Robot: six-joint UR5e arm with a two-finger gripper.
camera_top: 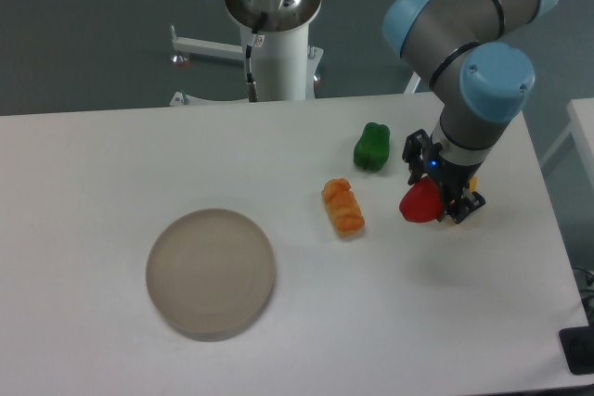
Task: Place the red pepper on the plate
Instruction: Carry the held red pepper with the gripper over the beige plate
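The red pepper [419, 202] hangs at the right side of the table, held well above the surface. My gripper [434, 194] is shut on the red pepper, with its black fingers on either side of it. The plate [211, 272], a round beige-grey disc with a thick rim, lies far to the left near the table's front and has nothing on it. The arm's grey and blue joints reach in from the upper right above the pepper.
A green pepper [372, 146] sits just up and left of my gripper. An orange-brown bread roll lies between the gripper and the plate. The robot's white base column [275, 44] stands behind the table's far edge.
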